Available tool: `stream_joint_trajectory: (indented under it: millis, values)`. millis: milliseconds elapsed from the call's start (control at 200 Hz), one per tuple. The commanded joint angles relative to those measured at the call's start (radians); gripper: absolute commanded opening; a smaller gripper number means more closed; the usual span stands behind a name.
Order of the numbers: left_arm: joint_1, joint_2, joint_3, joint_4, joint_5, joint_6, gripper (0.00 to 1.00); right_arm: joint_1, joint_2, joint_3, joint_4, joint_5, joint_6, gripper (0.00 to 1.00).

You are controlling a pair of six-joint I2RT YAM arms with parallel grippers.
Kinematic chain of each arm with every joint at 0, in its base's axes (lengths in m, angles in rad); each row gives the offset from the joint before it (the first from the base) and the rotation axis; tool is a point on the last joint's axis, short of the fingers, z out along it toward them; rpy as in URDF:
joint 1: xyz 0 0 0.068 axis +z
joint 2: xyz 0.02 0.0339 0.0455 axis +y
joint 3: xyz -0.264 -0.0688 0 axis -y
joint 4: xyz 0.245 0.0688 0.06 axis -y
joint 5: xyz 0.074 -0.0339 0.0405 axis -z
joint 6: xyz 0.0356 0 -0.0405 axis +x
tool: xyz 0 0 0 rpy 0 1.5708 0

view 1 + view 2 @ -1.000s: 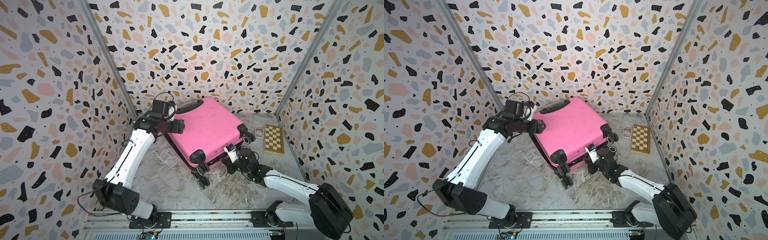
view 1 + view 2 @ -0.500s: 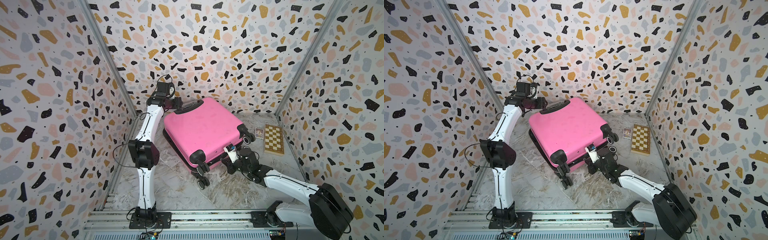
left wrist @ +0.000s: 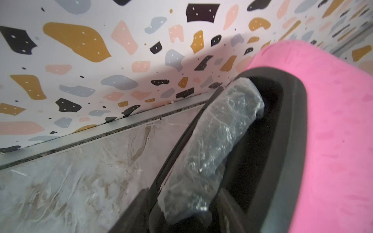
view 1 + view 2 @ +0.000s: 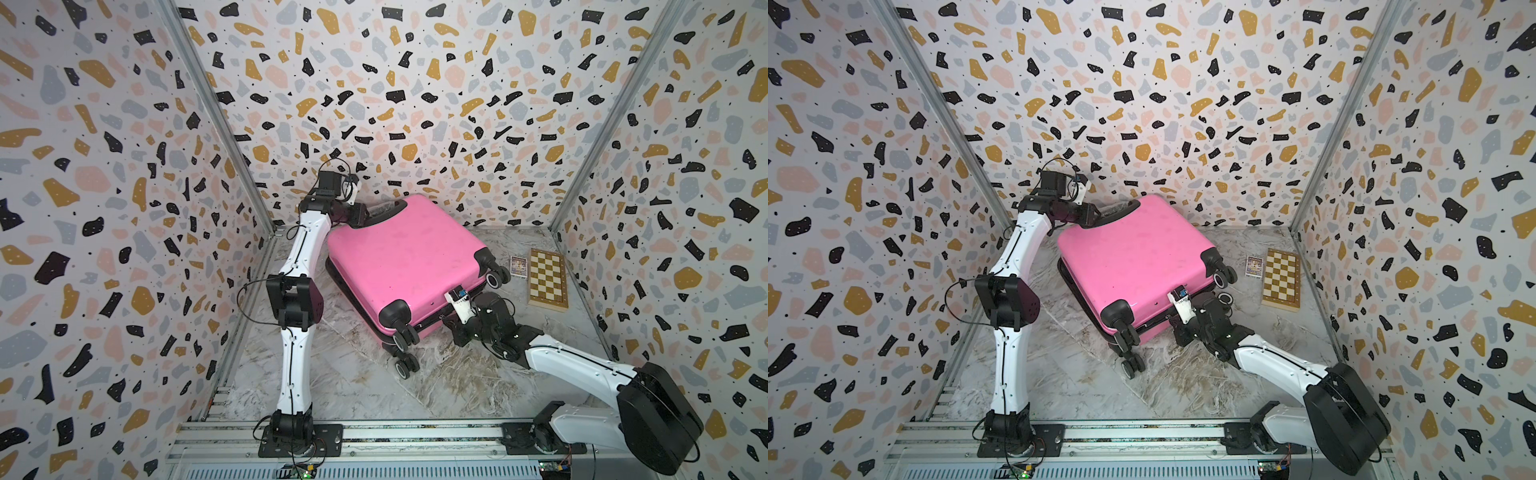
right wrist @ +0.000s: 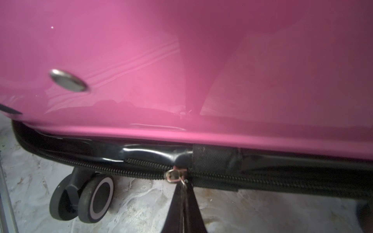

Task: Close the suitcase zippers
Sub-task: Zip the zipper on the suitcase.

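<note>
Two claws work at the one suitcase (image 4: pixel 403 253). The right claw (image 5: pixel 183 190) has its jaws pressed together on the single metallic zipper pull (image 5: pixel 175 176) that shows, low on the wheel end of the case. Toward the nearest castor the two rows of teeth on the zipper band (image 5: pixel 282 181) stand apart, and on the other side of the pull they are meshed.

The left claw (image 4: pixel 360 215) is at the black handle (image 3: pixel 212 141), which is wrapped in clear film. Its jaws stand either side of the handle, and their tips show at the bottom of the wrist view, but I cannot tell whether they grip it.

The case lies tilted on the desk (image 4: pixel 365 386). Its handle end is near the back wall (image 4: pixel 415 104), where room is tight. Open desk lies between the case and the front rail (image 4: pixel 415 432).

Four castors (image 4: pixel 1133 365) show in a top view. One chessboard (image 4: pixel 547 278), with one small printed card (image 4: pixel 518 266) just beside it, lies apart from the case, near the right wall. In both top views the right claw's tips show at the zipper band.
</note>
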Motion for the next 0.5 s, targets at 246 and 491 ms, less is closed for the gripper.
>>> stream_joint_trajectory:
  millis: [246,491]
  values:
    - [0.022,-0.084,-0.309,-0.469,-0.063,0.226,0.36,-0.157,0.027,0.066,-0.036,0.045,-0.083,0.00]
    - [0.046,-0.190,-0.375,-0.457,0.031,0.158,0.38,-0.170,0.029,0.061,-0.031,0.035,-0.058,0.00]
